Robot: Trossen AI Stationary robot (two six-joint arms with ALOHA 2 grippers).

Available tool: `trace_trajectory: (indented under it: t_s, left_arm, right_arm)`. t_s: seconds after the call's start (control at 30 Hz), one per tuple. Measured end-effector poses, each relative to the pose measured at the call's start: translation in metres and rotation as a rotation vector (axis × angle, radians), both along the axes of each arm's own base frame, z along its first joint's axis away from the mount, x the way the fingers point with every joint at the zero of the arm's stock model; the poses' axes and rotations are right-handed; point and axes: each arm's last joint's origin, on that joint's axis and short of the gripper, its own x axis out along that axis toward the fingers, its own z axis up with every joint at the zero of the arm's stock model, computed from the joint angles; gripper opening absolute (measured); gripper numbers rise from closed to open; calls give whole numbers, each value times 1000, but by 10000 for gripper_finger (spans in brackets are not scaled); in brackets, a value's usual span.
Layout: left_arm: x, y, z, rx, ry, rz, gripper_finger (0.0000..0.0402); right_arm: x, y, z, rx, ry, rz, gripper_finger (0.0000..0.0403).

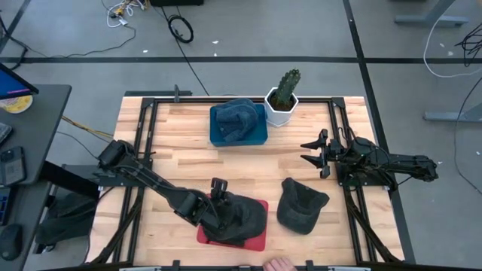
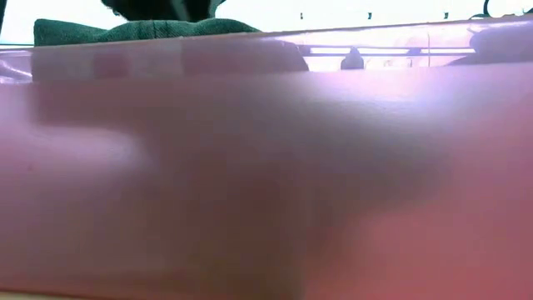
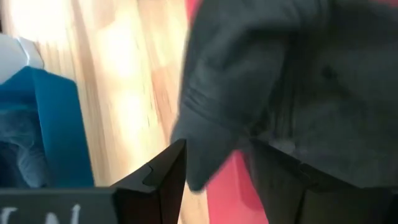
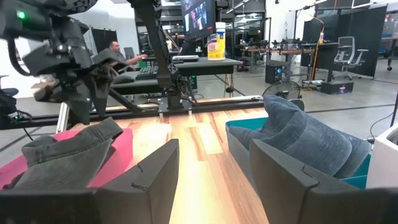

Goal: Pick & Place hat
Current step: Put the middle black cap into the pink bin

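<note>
A dark grey hat point(image 1: 239, 218) lies on a red tray point(image 1: 256, 242) near the table's front edge; it also shows in the right wrist view point(image 4: 68, 155). My left gripper point(image 1: 215, 197) is open at the hat's far left edge. In the left wrist view one finger point(image 3: 163, 180) stands on one side of the hat's hanging edge point(image 3: 208, 146) and the other finger point(image 3: 298, 190) on the other. A second dark hat point(image 1: 301, 205) rests on the table to the right. My right gripper point(image 1: 312, 150) is open and empty at the table's right side. My left gripper has the dark hat's edge point(image 3: 208, 146) between its open fingers, coming down at a slant from the table's left. I cannot tell whether either finger touches the cloth. The hat lies on the red tray.
A blue tray point(image 1: 260, 135) holding a blue hat point(image 1: 233, 119) stands at the far middle, with a cactus in a white pot point(image 1: 282, 102) beside it. A person's hand point(image 1: 279, 264) shows at the front edge. The red tray's wall point(image 2: 266, 183) fills the low view.
</note>
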Motion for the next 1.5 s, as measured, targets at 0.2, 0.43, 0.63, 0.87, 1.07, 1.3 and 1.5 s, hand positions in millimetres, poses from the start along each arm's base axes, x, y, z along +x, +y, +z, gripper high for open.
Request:
trace_trajectory:
  t_s: [0.2, 0.43, 0.63, 0.87, 1.07, 1.3, 1.5]
  left_arm:
    - [-2, -6, -6, 54, 30, -46, 177]
    - [2, -1, -14, 141, 64, -76, 177]
    - [11, 4, -28, 172, 111, -81, 177]
    - [12, 0, -26, 119, 82, -86, 136]
    - [8, -12, -28, -12, 107, -112, 15]
    - [6, -19, -28, -110, 117, -100, 8]
    - [11, -15, -28, -180, 123, -102, 10]
  right_arm:
    - [0, 0, 0, 0, -1, 0, 198]
    - [0, 0, 0, 0, 0, 0, 198]
    - [0, 0, 0, 0, -1, 0, 198]
    - [0, 0, 0, 0, -1, 0, 198]
    - [0, 0, 0, 0, -1, 0, 198]
    - [0, 0, 0, 0, -1, -1, 198]
    - [0, 0, 0, 0, 0, -1, 198]
